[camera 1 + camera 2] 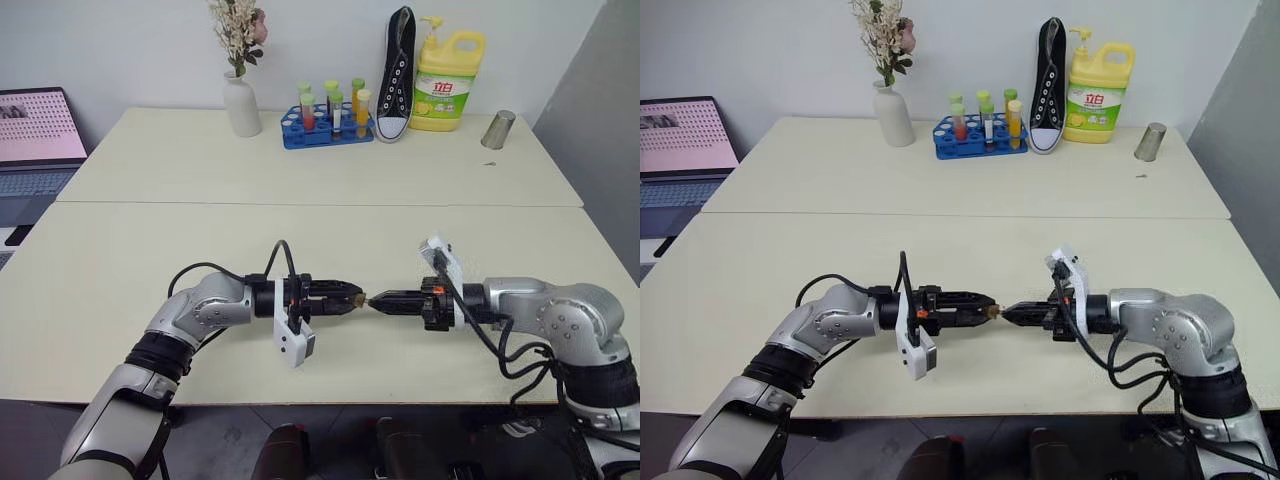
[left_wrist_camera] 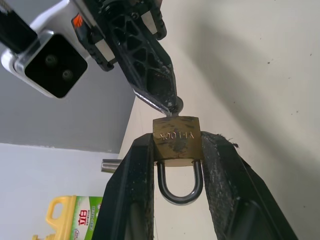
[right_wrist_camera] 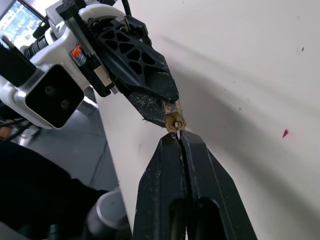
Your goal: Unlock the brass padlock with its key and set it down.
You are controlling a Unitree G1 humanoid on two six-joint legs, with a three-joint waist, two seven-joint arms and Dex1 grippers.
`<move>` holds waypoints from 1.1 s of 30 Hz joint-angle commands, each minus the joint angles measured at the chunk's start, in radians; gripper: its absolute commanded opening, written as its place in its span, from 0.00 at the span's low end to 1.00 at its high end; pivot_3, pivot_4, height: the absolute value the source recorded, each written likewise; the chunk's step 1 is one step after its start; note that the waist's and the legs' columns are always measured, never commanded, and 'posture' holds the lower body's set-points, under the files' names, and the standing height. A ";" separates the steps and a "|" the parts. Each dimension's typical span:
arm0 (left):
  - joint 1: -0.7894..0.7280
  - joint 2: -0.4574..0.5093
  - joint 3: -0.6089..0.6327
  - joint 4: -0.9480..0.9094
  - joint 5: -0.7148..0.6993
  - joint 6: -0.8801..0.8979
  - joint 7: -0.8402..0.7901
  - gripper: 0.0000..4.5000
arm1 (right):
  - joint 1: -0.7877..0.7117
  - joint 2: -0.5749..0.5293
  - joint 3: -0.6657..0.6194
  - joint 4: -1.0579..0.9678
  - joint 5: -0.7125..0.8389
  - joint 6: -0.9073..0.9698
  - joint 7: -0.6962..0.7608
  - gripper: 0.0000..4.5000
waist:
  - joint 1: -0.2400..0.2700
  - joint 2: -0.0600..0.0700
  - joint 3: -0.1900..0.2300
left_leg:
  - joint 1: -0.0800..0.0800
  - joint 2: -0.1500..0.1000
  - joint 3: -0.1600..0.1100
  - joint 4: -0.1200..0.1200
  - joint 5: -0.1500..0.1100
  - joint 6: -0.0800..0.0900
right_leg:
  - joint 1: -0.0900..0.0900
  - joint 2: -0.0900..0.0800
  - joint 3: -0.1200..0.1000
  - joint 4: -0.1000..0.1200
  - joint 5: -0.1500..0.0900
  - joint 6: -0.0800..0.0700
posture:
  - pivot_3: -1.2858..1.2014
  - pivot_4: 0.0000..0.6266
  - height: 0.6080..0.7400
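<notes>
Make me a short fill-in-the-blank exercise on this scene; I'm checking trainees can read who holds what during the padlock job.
1. The left gripper clamps the brass padlock by its ____.
2. The right gripper, fingers pinched shut, holds the ____ at the padlock's underside.
3. The padlock's shackle looks ____, both legs in the body.
4. Both grippers meet above the ____, tip to tip.

Missing words: body; key; closed; table
</notes>
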 commanded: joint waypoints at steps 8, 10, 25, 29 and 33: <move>0.012 -0.004 0.011 -0.054 0.068 -0.005 0.086 0.21 | -0.102 0.131 -0.149 0.132 0.183 0.280 -0.154 0.00 | 0.000 0.000 0.000 | -0.001 0.000 0.000 0.000 0.000 0.000 | 0.000 -0.001 0.000 0.000 0.000 0.000 | 0.52 0.24 1.00; 0.016 -0.002 0.010 -0.054 0.077 -0.004 0.097 0.21 | -0.107 0.130 -0.150 0.152 0.216 0.280 -0.187 0.00 | -0.001 0.000 0.000 | -0.001 0.000 0.000 0.000 0.000 0.000 | 0.000 -0.001 0.000 0.000 0.000 0.000 | 0.52 0.24 1.00; 0.026 0.005 0.000 -0.060 0.087 0.010 0.129 0.21 | -0.111 0.121 -0.140 0.151 0.335 0.280 -0.321 0.00 | -0.002 0.000 0.000 | -0.001 0.000 0.000 -0.001 0.000 0.000 | 0.000 -0.001 0.000 0.000 0.000 0.000 | 0.52 0.24 1.00; 0.023 0.006 -0.001 -0.053 0.083 0.016 0.131 0.21 | -0.099 0.120 -0.132 0.105 0.315 0.265 -0.304 0.04 | -0.002 0.000 0.000 | -0.001 0.000 0.000 -0.001 0.000 0.000 | 0.000 -0.001 0.000 0.000 0.000 0.000 | 0.52 0.24 1.00; 0.022 0.008 -0.001 -0.047 0.073 0.031 0.133 0.21 | -0.080 0.081 -0.110 0.041 0.291 0.204 -0.242 0.30 | -0.002 0.000 0.000 | -0.001 0.000 0.000 -0.001 0.000 0.000 | -0.001 -0.001 0.000 0.000 0.000 0.000 | 0.52 0.24 1.00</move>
